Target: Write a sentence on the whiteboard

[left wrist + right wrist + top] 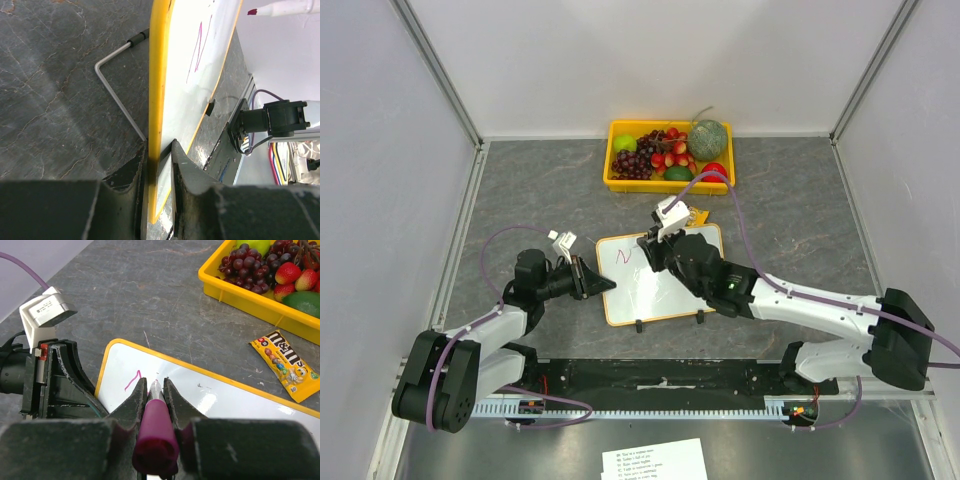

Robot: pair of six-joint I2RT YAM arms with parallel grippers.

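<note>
— Well, where to find the whiteboard [640,292]?

— Centre of the overhead frame, on the grey desk [520,190], below the yellow fruit tray [630,185]. Pinched at its left edge by the left claw [603,283], closed on the orange frame. Seen edge-on up the middle of the left wrist view.

— Why clamp it there?

— Probably to stop it sliding or tipping under the pen's push. Backed by a bent wire leg [117,95], so likely to wobble otherwise.

— And the right claw [652,248]?

— Closed around a marker [155,435] with a purple-pink barrel, aimed at the board's upper left. Placed just right of the first strokes, presumably to carry the line on.

— How much of the sentence [132,380] written?

— Only a pink zigzag or two. Hardly begun, by the look of it.

— Anything hard to make out?

— Plenty. Marker tip tucked between the fingers in the right wrist view, so no telling whether touching the surface or just above. Strokes too few to read. Board's lower right cut off there, and partly covered by the right arm overhead. Print on the paper sheet [655,460] at the bottom edge too small to read.
</note>
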